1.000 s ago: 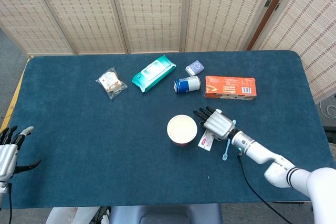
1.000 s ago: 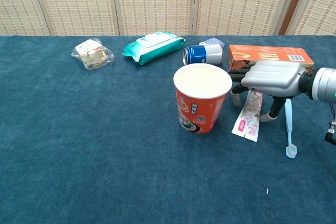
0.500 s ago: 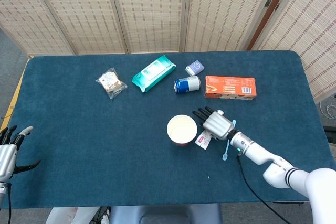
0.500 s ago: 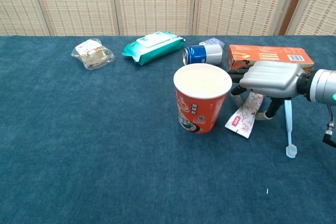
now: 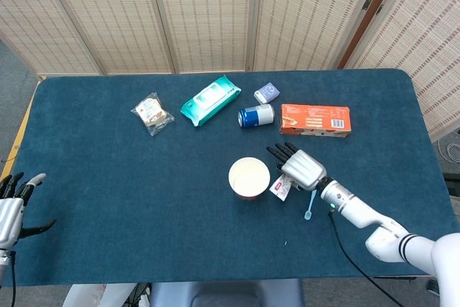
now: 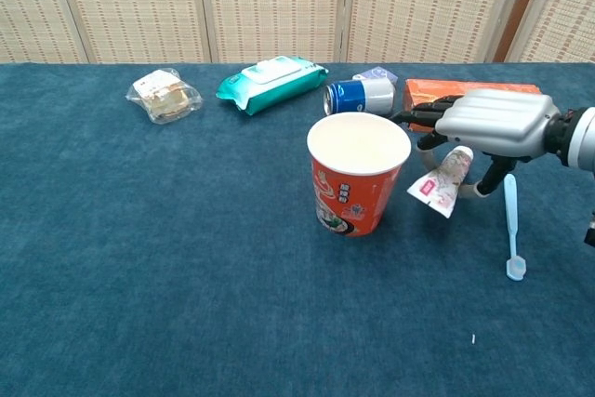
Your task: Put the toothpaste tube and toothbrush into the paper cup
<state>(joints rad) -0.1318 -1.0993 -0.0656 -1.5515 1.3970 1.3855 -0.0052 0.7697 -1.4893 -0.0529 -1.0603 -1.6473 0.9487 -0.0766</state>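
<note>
My right hand [image 6: 491, 123] grips the toothpaste tube [image 6: 441, 178] from above, holding it tilted off the table just beside the paper cup [image 6: 357, 176]. The toothbrush [image 6: 510, 227] lies flat on the table under my wrist, to the right of the tube. My left hand [image 5: 10, 213] hangs at the table's near left edge with fingers spread, holding nothing.
</note>
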